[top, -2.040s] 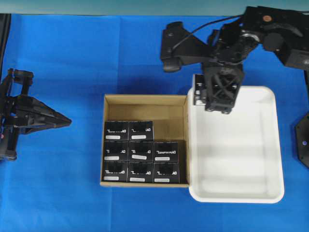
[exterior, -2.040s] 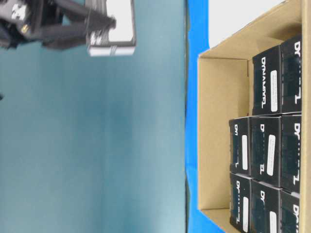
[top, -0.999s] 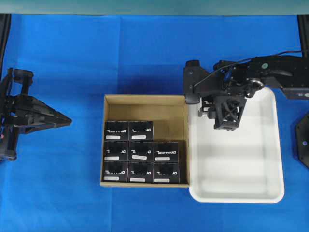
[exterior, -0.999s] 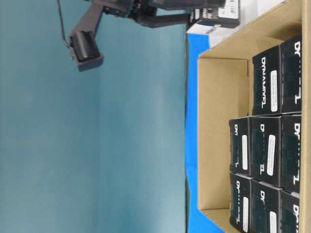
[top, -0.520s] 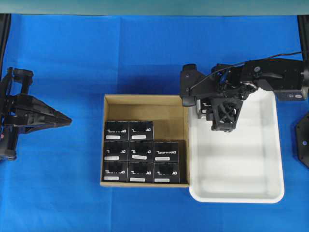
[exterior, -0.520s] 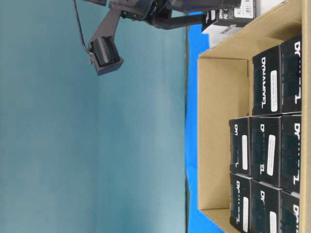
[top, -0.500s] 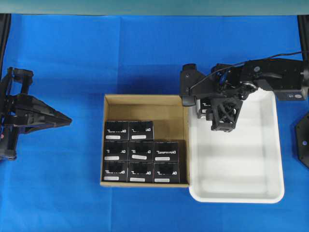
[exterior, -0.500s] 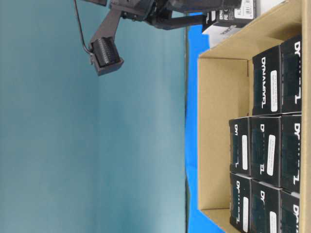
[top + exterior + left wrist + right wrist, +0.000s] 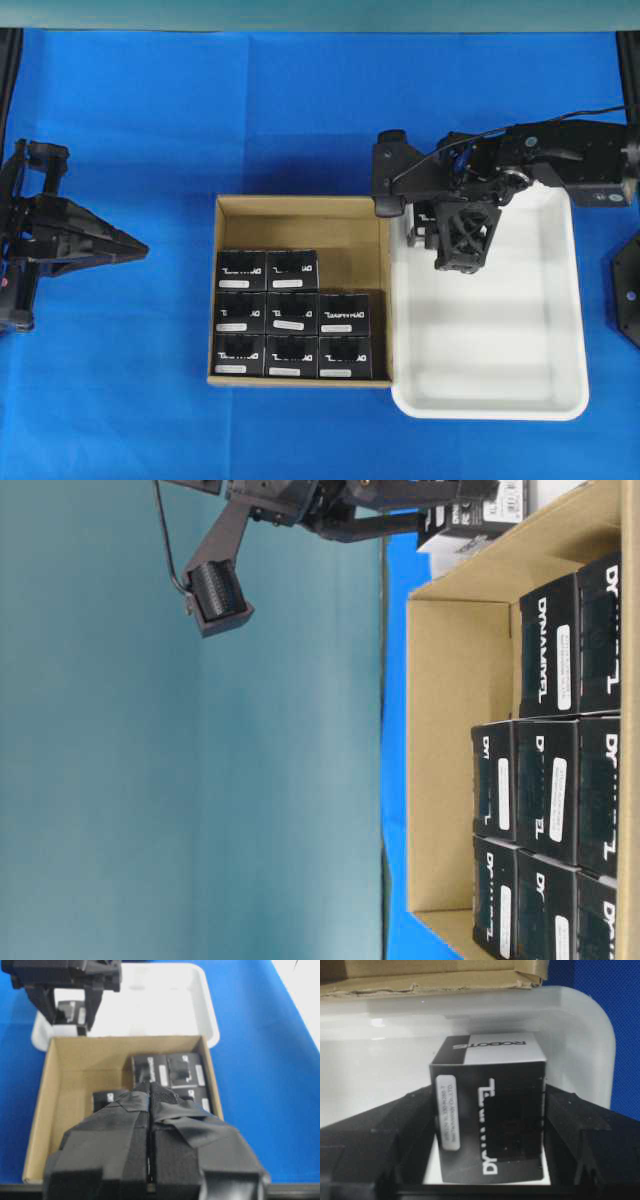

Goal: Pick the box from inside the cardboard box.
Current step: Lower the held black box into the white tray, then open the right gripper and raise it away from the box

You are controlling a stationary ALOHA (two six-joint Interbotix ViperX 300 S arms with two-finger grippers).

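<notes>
The brown cardboard box holds several black boxes in rows; its far strip is bare. One more black box with white lettering stands in the far left corner of the white tray. My right gripper is low over this box, fingers on either side. A thin strip of tray floor shows beside the box, so the jaws stand open around it. My left gripper is shut and empty, left of the cardboard box, pointing at it.
The white tray lies right against the cardboard box's right wall. Blue cloth covers the table. The right arm's wrist camera hangs over the cardboard box's far right corner.
The right gripper came down into the tray's far left corner with the box, and its jaws have spread a little. The left arm has not moved.
</notes>
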